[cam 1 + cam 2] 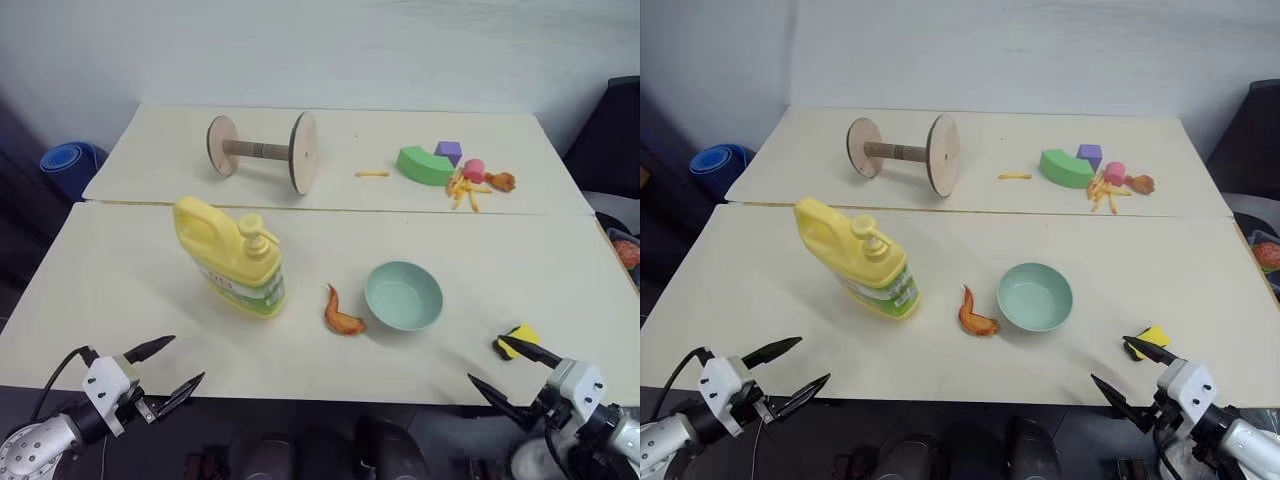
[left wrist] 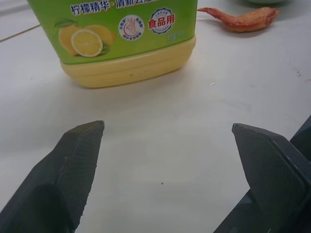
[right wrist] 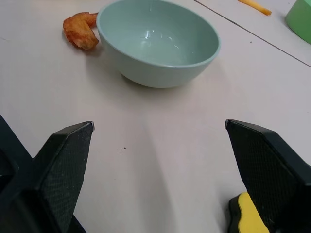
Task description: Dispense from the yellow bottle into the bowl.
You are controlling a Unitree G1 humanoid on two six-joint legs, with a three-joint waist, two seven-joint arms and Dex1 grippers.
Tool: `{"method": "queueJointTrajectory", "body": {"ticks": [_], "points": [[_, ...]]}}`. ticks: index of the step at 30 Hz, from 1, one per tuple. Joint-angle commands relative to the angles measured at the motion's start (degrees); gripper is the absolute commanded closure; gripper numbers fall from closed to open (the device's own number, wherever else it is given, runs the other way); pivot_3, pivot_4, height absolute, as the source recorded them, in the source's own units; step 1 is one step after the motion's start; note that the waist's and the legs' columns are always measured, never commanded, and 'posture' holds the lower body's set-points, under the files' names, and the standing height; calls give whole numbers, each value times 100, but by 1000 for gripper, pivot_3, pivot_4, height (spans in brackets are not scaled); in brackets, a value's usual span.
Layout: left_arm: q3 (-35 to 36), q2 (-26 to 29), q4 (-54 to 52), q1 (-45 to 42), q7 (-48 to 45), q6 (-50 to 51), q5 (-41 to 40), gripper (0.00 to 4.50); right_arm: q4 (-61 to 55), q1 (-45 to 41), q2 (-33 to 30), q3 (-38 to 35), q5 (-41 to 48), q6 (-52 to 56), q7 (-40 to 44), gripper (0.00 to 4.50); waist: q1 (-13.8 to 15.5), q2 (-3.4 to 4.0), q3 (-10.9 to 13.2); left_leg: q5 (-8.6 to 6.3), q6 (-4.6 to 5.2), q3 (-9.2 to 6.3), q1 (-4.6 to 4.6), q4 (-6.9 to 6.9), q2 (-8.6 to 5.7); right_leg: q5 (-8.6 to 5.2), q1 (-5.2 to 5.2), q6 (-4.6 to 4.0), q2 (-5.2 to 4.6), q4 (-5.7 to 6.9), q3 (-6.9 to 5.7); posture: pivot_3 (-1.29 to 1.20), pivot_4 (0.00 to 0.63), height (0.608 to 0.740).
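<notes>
While both arms hover at the table's [image 1: 90, 300] near edge, the left gripper [image 1: 165, 370] and right gripper [image 1: 505, 365] stand wide and empty, so the task appears to be at its start, with the reach not yet made. Just beside the right gripper lies a small yellow block [image 1: 522, 335]. Farther in, the bottle [image 1: 232, 258] stands ahead of the left gripper, pump top unpressed; the bowl [image 1: 403, 295] sits to its right, well apart, with an orange toy wing [image 1: 341, 315] between them, near the bowl. The next move likely calls for bringing bowl and nozzle together, then pressing the pump. Beyond, on the far table, rest a wooden spool [image 1: 262, 150], a green arch [image 1: 424, 165] and small toys.
</notes>
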Motion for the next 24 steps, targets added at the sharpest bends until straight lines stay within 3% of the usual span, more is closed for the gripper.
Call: {"method": "queueJointTrajectory", "body": {"ticks": [1, 5, 8, 11, 18, 22, 24], "points": [[86, 41, -244, 109, -69, 166, -241, 17, -652, -20, -15, 33, 316, 295, 8, 0, 1, 1, 1, 3, 2, 1, 0, 0, 1, 0, -1, -1, 1, 0, 0, 0, 150, 740], [1, 157, -455, 129, -433, 531, -631, 17, -2101, -434, -302, 653, 746, 1874, -413, 0, -20, 1, 1, 1, -2, 10, 0, 0, 17, 1, -6, -10, 9, 2, 2, 0, 150, 740], [48, 252, -706, 55, -804, 997, -1251, 17, -2869, -1355, -508, 1415, 727, 3356, -988, 0, -21, -4, -1, -1, 1, 19, 0, 0, 24, 9, -12, -27, 12, -1, 4, 0, 150, 740], [-31, 398, -809, -52, -1046, 1050, -1211, 17, -3164, -2421, -548, 2312, 475, 4585, -1333, 0, 17, -5, -4, -2, 6, 13, -3, 1, 28, 11, -27, -38, 14, -1, 3, 0, 150, 740], [-222, 519, -800, -260, -1367, 1156, -1162, 17, -2566, -4967, 381, 4026, -4, 6982, -2209, 0, -44, -27, -17, 22, -24, 21, -36, 2, 25, 14, -92, -44, 21, 14, 2, 0, 150, 740], [-328, 464, -893, -388, -1434, 1216, -1209, 17, -1831, -6553, 309, 5662, -1060, 8381, -2362, 0, -92, -38, -24, 26, -17, 42, -34, 7, 20, 15, -100, -43, 18, 40, 13, 0, 150, 740], [-328, 391, -1007, -467, -1302, 1351, -1317, 17, -1806, -6874, 437, 5867, -976, 8771, -2222, 0, -73, -43, -26, 30, -18, 33, -38, 8, 18, 16, -102, -42, 15, 41, 7, 0, 150, 740]]}}
